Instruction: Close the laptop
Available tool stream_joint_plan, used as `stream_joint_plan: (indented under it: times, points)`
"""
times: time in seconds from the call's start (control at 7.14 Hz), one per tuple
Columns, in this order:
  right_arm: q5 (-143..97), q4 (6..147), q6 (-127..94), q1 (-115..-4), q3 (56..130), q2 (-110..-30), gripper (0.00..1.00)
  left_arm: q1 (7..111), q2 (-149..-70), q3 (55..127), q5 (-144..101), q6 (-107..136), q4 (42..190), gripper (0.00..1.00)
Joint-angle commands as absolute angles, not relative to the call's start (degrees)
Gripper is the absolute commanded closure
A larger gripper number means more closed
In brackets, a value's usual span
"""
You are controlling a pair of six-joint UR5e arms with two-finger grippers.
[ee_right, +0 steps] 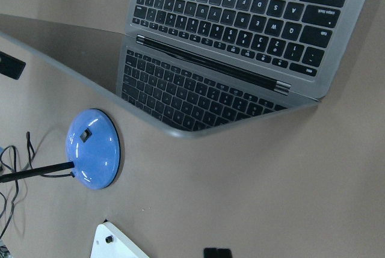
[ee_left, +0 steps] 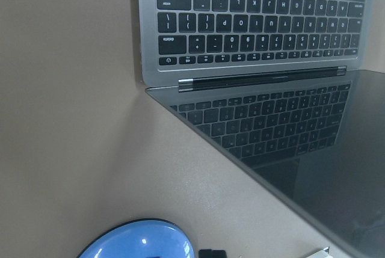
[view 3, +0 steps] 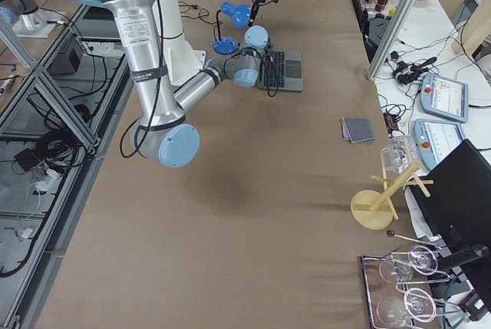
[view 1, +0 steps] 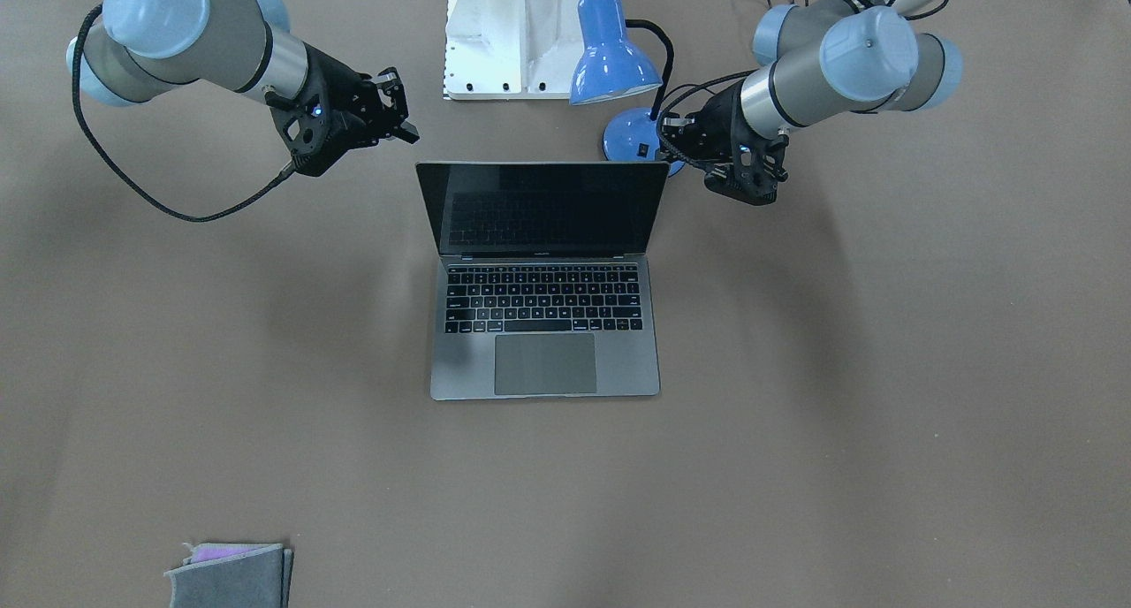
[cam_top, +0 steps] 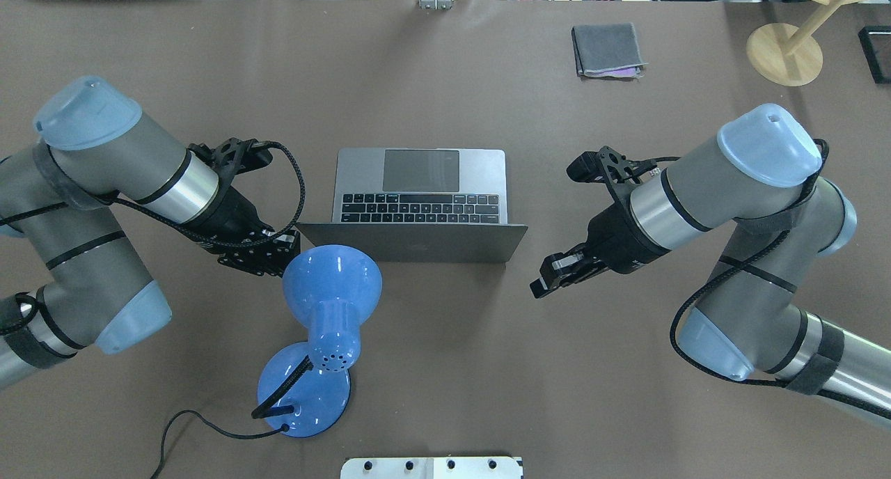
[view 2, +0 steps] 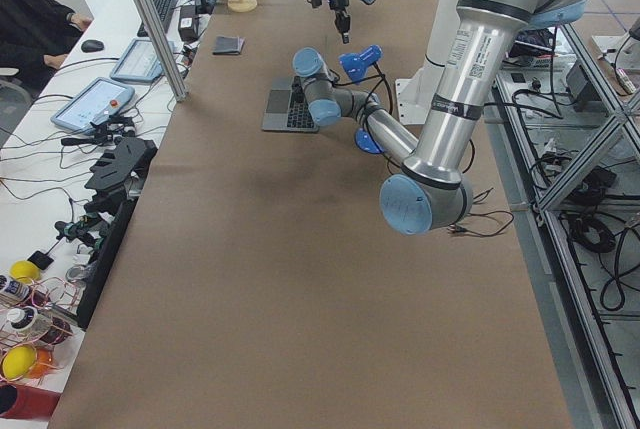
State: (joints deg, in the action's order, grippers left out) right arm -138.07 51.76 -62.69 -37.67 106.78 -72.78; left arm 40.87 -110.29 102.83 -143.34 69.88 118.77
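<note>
The laptop stands open in the middle of the table, a space-grey base with a black keyboard, a large trackpad and a dark screen. From overhead the back of its lid faces me. My left gripper hovers beside the lid's left corner, shut and empty. My right gripper hovers off the lid's right corner, shut and empty. In the front-facing view the left gripper is right of the screen and the right gripper is left of it. Neither touches the laptop.
A blue desk lamp stands just behind the lid by my left gripper, its base and cord nearer me. A folded grey cloth lies far right. A wooden stand is at the far right corner. The white robot mount is behind the lamp.
</note>
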Motion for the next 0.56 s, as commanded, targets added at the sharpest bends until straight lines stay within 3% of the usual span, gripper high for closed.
stream_joint_plan:
  times: [0.0,0.42]
  points:
    - [-134.58,51.85,-62.58,-38.05,106.52,-72.51,1.0,40.78,-111.09,102.57,-143.52,69.96,118.74,1.0]
    - [-133.86,52.21,-62.67,-39.28,103.98,-69.71,1.0,40.78,-112.85,101.78,-143.17,71.98,119.0,1.0]
